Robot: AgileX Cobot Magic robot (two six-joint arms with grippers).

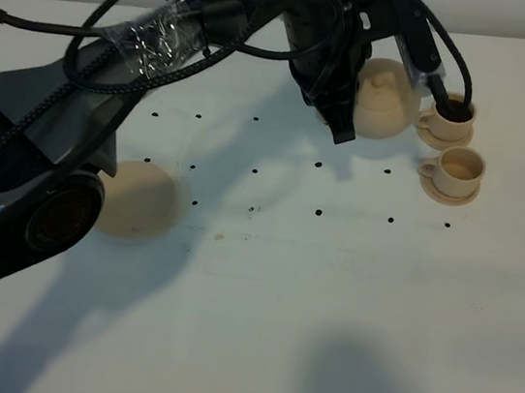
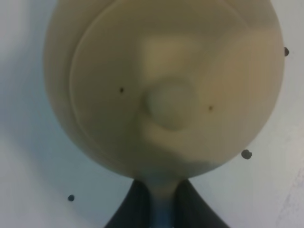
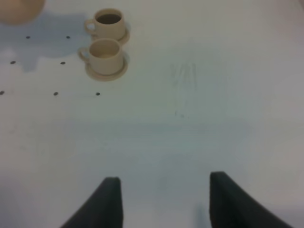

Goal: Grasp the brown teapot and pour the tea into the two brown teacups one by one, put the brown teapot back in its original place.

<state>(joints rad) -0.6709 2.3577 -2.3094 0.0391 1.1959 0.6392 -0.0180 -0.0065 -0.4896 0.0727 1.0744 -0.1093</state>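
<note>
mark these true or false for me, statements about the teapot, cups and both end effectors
1. The left end effector is shut on the brown teapot at its handle. True.
2. The brown teapot rests on the large saucer. False: that saucer lies bare on the left, and the teapot is over beside the cups.
3. The two brown teacups each stand on a small saucer. True.
4. The right end effector grips a teacup. False: it is open with nothing between its fingers, well apart from both cups.
</note>
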